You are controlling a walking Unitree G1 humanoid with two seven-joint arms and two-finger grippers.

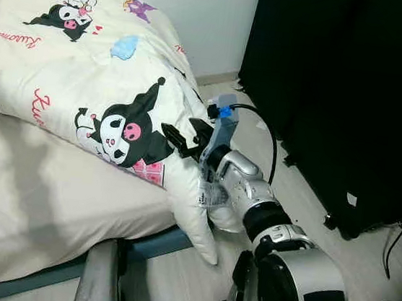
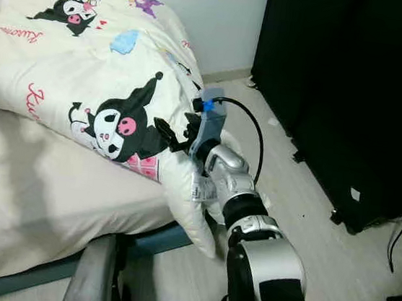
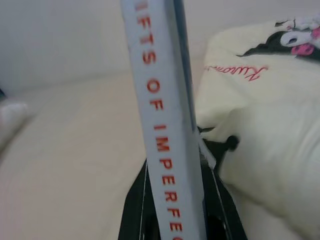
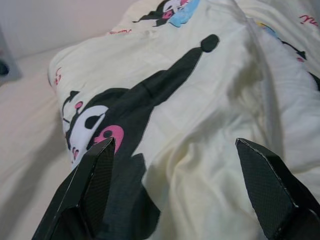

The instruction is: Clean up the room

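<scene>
Right gripper point(image 4: 175, 190) is hovering with fingers point(image 4: 90, 185) spread apart over the duvet point(image 1: 88, 58), which is lying bunched across the bed point(image 1: 42, 205) and spilling over its right edge. Left gripper point(image 3: 175, 210) is clamping a book point(image 3: 162, 125) above the bed. Closing too shallow would probably pinch only loose cloth, and the duvet could slip to the floor point(image 1: 303, 206) by the black wardrobe point(image 1: 354, 81).

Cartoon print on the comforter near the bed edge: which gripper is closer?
Right. The right gripper, fingers open, sits at the print on the comforter. The left gripper holds a book off to the left.
</scene>
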